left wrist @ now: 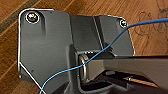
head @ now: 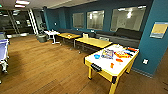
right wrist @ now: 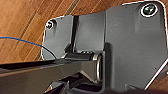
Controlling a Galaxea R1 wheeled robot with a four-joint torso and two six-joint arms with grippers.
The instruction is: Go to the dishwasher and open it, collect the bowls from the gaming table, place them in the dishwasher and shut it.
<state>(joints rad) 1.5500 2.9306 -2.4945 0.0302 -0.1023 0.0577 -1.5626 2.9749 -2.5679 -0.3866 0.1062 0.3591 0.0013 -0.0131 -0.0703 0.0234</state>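
The gaming table, white-topped with a yellow frame and legs, stands at the right of the head view on the wooden floor. A small blue bowl sits near its left edge. Two orange-red bowls lie further along the top. Colourful flat board-game boxes cover the far half of the top. The dishwasher is out of view. In both wrist views the robot's dark plate hangs over the wood floor, with a blue cable running across it.
Two yellow-topped desks stand beyond the gaming table, with a small white table and a grey bin further back. A dark sofa lines the teal wall. A blue table stands at the left edge. Open wood floor lies between.
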